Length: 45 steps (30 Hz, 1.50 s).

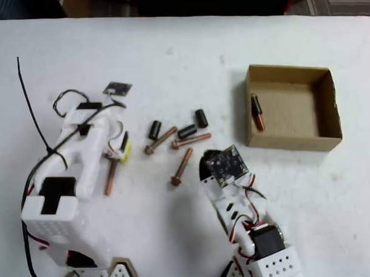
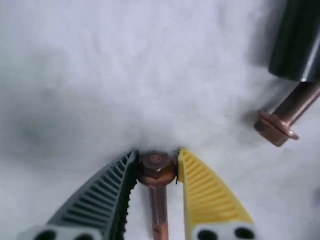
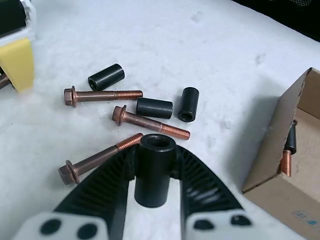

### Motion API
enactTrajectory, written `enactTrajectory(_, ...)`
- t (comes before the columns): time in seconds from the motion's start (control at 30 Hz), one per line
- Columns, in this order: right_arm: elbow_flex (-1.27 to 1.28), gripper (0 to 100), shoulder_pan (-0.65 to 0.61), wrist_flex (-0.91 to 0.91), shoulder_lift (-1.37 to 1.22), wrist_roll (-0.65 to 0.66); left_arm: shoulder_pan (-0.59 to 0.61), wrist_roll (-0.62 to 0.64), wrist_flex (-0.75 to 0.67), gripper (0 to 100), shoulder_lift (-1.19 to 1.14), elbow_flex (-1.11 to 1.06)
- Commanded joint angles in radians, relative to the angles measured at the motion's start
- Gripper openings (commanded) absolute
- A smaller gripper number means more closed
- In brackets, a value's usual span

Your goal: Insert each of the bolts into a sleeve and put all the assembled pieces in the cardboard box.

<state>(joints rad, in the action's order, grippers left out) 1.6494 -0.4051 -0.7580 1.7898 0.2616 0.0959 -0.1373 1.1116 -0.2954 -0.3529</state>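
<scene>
High view puts three loose bolts and three loose sleeves in a cluster at the middle of the tabletop. They lie just beside one another, and none looks joined. A fourth bolt lies toward the left edge, its head clamped between the grey and yellow fingers of the left gripper. Nearer the front edge, the right gripper is closed on a black sleeve, held upright with its bore facing up. The cardboard box sits toward the right edge, well apart from the cluster. One assembled piece lies inside it against the wall nearest the cluster.

By my count, one of five pairs is finished and boxed. A second pair is split between the two grippers, not yet mated, so pushing that bolt into that sleeve seems to be the step in hand. Three more pairs remain to assemble and box.
</scene>
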Motion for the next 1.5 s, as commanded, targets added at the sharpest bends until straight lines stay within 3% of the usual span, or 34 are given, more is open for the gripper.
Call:
enactTrajectory(0.0,-0.009,1.8,-0.001,0.027,0.008,-0.006,0.027,0.015,-0.043,3,-0.024,0.034)
enactTrajectory(0.47,-0.008,1.8,-0.007,0.027,0.008,-0.006,-0.067,0.008,-0.041,3,-0.022,0.041)
enactTrajectory(0.83,-0.006,1.8,-0.007,0.027,0.008,-0.006,-0.065,0.014,-0.037,3,-0.021,0.057)
enactTrajectory(1.2,0.041,1.7,-0.058,0.070,0.007,-0.008,-0.067,0.015,0.295,3,-0.022,0.318)
enactTrajectory(1.47,0.041,1.7,-0.059,0.071,0.007,-0.014,-0.070,0.015,0.356,3,-0.022,0.391)
